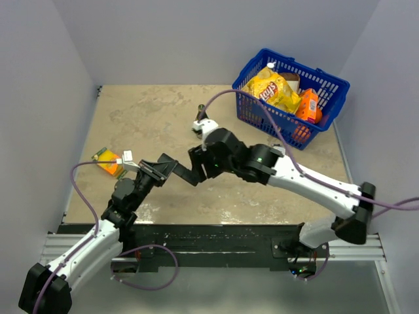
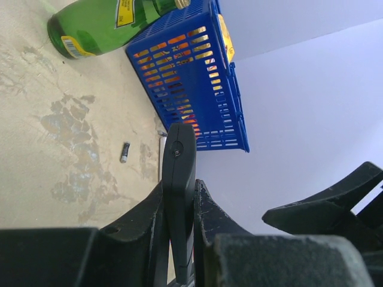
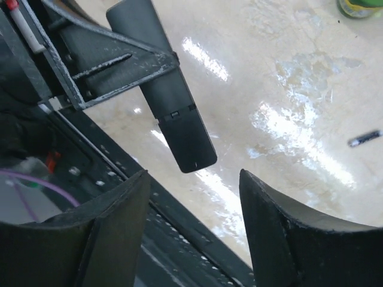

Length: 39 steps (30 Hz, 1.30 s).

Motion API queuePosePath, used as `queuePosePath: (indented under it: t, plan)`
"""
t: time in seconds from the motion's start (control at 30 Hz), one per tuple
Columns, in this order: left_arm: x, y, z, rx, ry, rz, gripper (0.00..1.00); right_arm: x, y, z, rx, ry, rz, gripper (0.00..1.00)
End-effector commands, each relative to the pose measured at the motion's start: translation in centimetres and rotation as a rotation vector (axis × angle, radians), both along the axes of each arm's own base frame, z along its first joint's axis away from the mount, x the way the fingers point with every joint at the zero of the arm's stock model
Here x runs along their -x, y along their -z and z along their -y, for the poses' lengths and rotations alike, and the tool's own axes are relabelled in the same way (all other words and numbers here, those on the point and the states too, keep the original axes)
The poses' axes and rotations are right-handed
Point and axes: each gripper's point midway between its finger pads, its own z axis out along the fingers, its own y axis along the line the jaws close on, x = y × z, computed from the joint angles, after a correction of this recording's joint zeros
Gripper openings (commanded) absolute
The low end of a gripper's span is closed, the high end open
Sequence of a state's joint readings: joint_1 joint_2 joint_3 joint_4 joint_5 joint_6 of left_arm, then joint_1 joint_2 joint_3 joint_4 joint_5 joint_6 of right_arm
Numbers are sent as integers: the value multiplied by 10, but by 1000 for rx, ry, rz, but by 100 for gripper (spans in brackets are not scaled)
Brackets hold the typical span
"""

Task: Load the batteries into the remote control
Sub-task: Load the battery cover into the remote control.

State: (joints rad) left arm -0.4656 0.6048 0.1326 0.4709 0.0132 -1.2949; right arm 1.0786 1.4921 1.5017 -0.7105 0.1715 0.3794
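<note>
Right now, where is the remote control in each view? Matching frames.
Top external: remote control, centre-left, a dark bar over the tan table.
Left wrist: remote control, lower centre, upright, clamped in the left gripper.
Right wrist: remote control, upper left, slanting down toward the open right gripper.
Shared landmark: loose battery on the table, in both wrist views; not made out from above.

- Blue basket (image 1: 308, 67), far right of beige surface (image 1: 150, 118): yellow chip bag (image 1: 275, 88), orange packet (image 1: 309, 104) inside.
- Green bottle (image 2: 102, 24) upright, near basket.
- Orange pack (image 1: 110, 162), left edge.
</note>
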Motion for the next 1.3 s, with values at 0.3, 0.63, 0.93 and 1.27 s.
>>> queuePosePath:
  t: [0.3,0.63,0.93,1.27]
  plan:
    - [4,-33,7,92,48,99,0,1,-15,27,-600,311,-175,72]
    - [4,-39,8,96,55,120,0,3,2,23,-770,415,-312,61]
    - [4,-42,9,82,58,133,0,3,19,9,-740,426,-385,50]
    - [1,-41,8,45,47,150,0,3,25,7,-675,463,-400,45]
